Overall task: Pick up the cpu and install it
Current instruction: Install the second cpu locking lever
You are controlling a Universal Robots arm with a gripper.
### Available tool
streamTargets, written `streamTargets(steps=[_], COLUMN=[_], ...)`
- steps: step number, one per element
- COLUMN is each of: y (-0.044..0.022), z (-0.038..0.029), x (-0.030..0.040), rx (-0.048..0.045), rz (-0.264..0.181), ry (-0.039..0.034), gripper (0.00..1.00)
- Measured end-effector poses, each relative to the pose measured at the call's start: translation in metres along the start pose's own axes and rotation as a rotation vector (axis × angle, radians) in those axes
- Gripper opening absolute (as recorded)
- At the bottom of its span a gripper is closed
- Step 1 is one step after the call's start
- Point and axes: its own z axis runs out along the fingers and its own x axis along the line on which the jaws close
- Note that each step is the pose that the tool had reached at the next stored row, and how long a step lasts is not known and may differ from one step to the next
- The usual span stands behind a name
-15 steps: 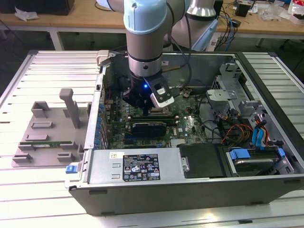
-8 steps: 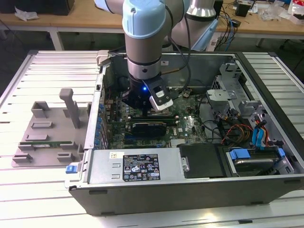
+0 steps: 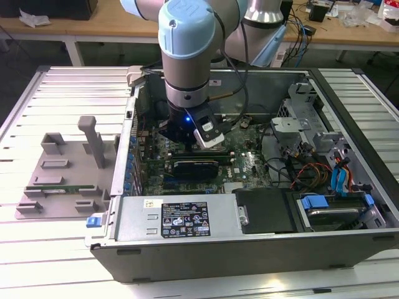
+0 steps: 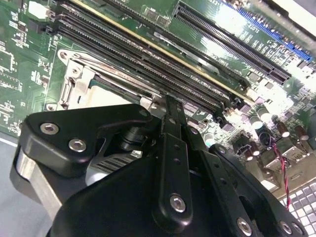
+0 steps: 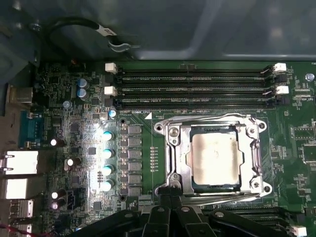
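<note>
The cpu [image 5: 216, 159] already sits in its socket [image 5: 173, 148] on the motherboard [image 5: 59, 123]. The gripper [image 5: 170, 202] hangs just beside it; it is closed and empty. The install step looks largely done, so backing away calls for a straight lift.

Matt brushed-metal cpu [image 5: 216, 159], shiny steel socket frame [image 5: 174, 148], matt black pincer [image 4: 173, 143]

A slatted metal table [image 3: 56, 93] stands before cluttered wooden benches [image 3: 112, 28] behind.
</note>
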Motion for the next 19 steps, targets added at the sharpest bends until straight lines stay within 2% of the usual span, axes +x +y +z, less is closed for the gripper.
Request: streamTargets(steps=[4, 5, 7, 8, 9, 10, 12, 14, 15, 16, 17, 18, 19], y=[-0.0005, -0.0001, -0.0004, -0.0004, 0.0, 0.001, 0.0024, 0.0052, 0.0061, 0.0062, 0.0064, 0.0085, 0.0102], z=[0.0027, 0.004, 0.0035, 0.0032, 0.0, -0.0069, -0.016, -0.0353, -0.0413, -0.0417, -0.0418, -0.041, -0.04], x=[0.0021, 0.0024, 0.0028, 0.0029, 0.0027, 0.0025, 0.0021, 0.0013, 0.001, 0.0009, 0.001, -0.0039, -0.0121], rx=[-0.0062, -0.0175, -0.0236, -0.0236, -0.0236, -0.0235, -0.0233, -0.0214, -0.0197, -0.0182, -0.0126, -0.0079, -0.0072], rz=[0.0, 0.001, 0.001, 0.001, 0.001, 0.001, 0.001, 0.001, 0.001, 0.001, 0.001, 0.001, 0.001], ry=[0.0004, -0.0008, -0.0006, 0.0002, 0.0001, 0.0002, 0.0003, 0.0001, 0.0001, 0.0, 0.0, 0.0001, 0.0023], gripper=[0.11, 0.11, 0.11, 0.11, 0.11, 0.11, 0.11, 0.11, 0.11, 0.11, 0.11, 0.11, 0.11])
